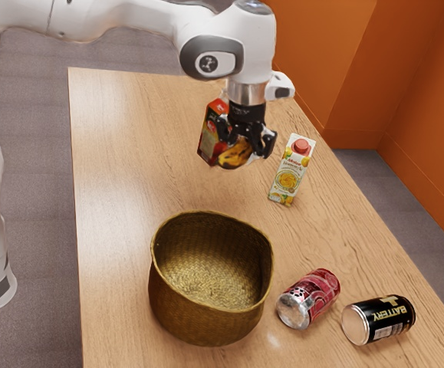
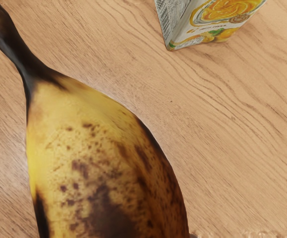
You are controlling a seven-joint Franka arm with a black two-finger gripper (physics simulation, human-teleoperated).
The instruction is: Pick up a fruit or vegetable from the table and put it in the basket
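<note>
Black two-finger gripper [image 1: 246, 146] clamps the spotted banana [image 1: 235, 156] above the wooden table [image 1: 122, 169], presumably raised to clear the woven basket [image 1: 198, 320].

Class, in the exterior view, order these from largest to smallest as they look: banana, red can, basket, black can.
1. Basket
2. Black can and red can: too alike in size to rank
3. Banana
</note>
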